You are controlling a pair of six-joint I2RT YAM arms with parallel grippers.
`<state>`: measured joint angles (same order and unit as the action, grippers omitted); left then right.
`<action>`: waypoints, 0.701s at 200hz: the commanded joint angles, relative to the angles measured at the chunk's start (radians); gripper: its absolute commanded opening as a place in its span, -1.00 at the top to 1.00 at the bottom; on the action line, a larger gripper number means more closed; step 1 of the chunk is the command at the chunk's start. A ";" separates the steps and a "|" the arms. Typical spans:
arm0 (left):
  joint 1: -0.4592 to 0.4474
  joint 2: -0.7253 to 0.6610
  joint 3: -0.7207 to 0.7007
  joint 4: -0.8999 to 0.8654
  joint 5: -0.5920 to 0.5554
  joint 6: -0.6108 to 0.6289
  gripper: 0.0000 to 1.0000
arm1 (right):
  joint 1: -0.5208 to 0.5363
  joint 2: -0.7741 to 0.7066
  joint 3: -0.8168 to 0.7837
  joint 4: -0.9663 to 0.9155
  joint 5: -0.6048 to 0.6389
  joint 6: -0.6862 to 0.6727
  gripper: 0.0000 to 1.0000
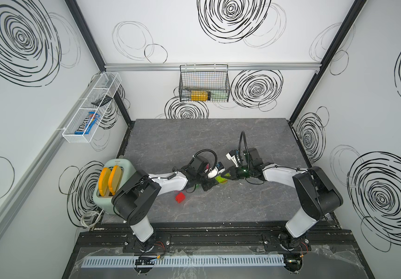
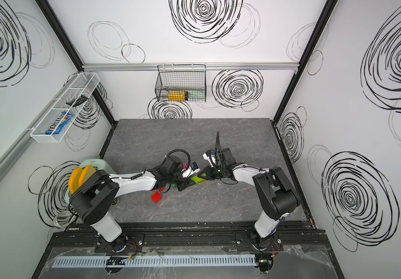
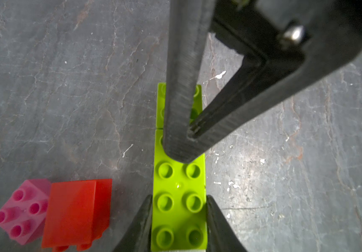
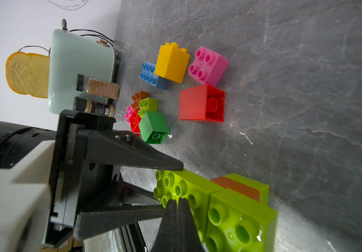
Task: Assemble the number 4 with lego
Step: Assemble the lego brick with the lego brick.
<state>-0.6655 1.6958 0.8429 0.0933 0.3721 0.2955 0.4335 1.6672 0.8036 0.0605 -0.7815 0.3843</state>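
Left wrist view: left gripper clamps the lime brick; right gripper closed.

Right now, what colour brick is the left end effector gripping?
Lime green brick, left wrist view best.

Open tabletop beyond lego; toaster left.

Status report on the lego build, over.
Left claw shut on long lime brick. Right claw shut, tip down at its seam with second lime brick. Beside: red brick, pink brick; nothing blocking.
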 commanded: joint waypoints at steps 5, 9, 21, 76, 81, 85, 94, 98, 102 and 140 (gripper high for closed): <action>0.004 0.019 0.030 -0.036 0.014 -0.001 1.00 | 0.001 0.047 -0.026 -0.143 0.142 -0.033 1.00; 0.004 0.020 0.034 -0.041 0.014 -0.004 1.00 | 0.001 0.052 -0.029 -0.152 0.158 -0.034 1.00; 0.003 0.026 0.045 -0.061 0.005 -0.018 1.00 | 0.002 0.063 -0.035 -0.167 0.189 -0.033 1.00; -0.008 0.049 0.105 -0.195 -0.064 -0.038 1.00 | -0.001 0.083 -0.090 -0.191 0.283 -0.036 1.00; -0.008 0.050 0.107 -0.201 -0.073 -0.038 1.00 | -0.002 0.083 -0.098 -0.188 0.290 -0.035 1.00; -0.009 0.050 0.108 -0.203 -0.079 -0.040 0.96 | -0.002 0.082 -0.105 -0.184 0.294 -0.033 1.00; -0.008 0.046 0.112 -0.204 -0.088 -0.052 0.72 | -0.004 0.075 -0.119 -0.171 0.300 -0.027 1.00; -0.008 0.042 0.115 -0.206 -0.087 -0.058 0.59 | -0.007 0.073 -0.124 -0.167 0.301 -0.024 1.00; -0.008 0.038 0.121 -0.210 -0.083 -0.059 0.42 | -0.008 0.068 -0.129 -0.160 0.298 -0.022 1.00; -0.009 -0.059 0.111 -0.131 0.027 -0.089 -0.92 | -0.010 0.043 -0.128 -0.104 0.211 -0.005 1.00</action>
<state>-0.6785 1.7149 0.9569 -0.0883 0.3470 0.2424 0.4328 1.6497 0.7425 0.1535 -0.7139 0.3790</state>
